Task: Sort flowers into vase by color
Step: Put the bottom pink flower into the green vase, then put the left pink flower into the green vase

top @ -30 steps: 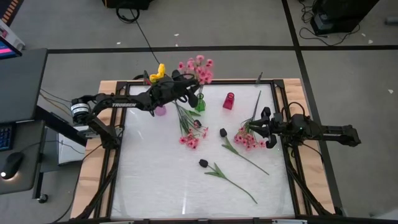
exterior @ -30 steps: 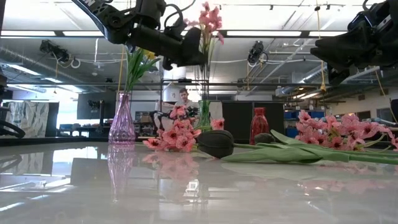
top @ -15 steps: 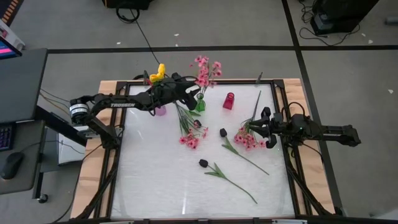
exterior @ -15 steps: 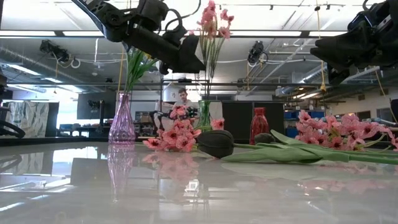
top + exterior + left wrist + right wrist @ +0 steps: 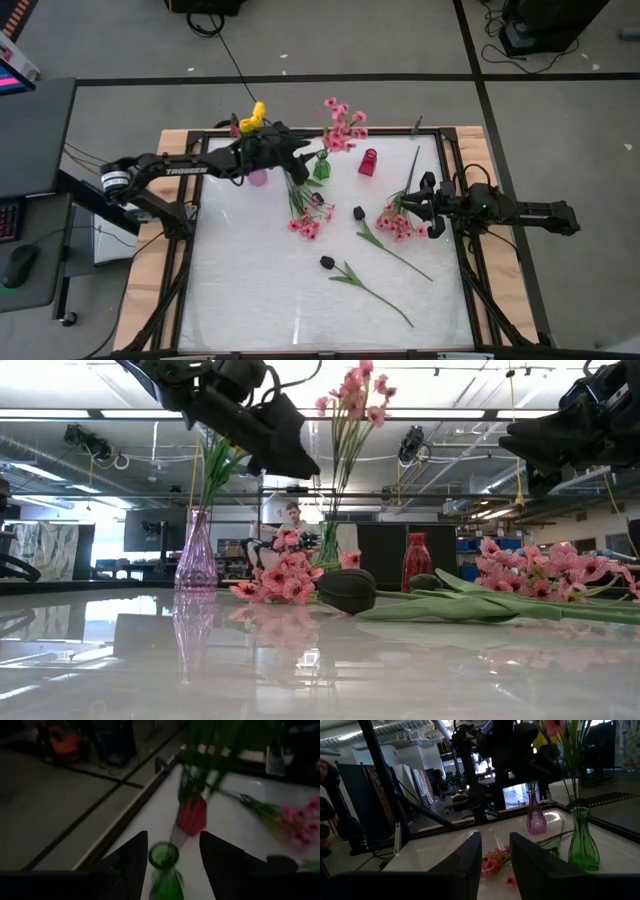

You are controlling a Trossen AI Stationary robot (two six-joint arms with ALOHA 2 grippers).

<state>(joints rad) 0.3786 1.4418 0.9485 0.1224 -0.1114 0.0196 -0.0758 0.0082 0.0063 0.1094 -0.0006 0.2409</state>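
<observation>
A spray of pink blossoms point(image 5: 343, 124) stands in the green vase point(image 5: 321, 167) near the far edge of the table point(image 5: 250, 290), its stems leaning right and its flowers out past the far rim. Just left of that vase, the left gripper point(image 5: 303, 152) hangs above the table with its fingers apart and nothing between them; its wrist view looks down on the green vase's mouth between the two fingers. Left of it the purple vase point(image 5: 258, 177) holds the yellow tulips point(image 5: 253, 118), and right of the green one stands the red vase point(image 5: 368, 162). More pink blossoms point(image 5: 308, 218) lie on the table just near of the green vase, two dark tulips point(image 5: 327, 262) lie around the middle, and another pink bunch point(image 5: 400, 222) lies at the right. The right gripper point(image 5: 423, 205) is over that bunch, fingers slightly parted, and it holds no stem.
</observation>
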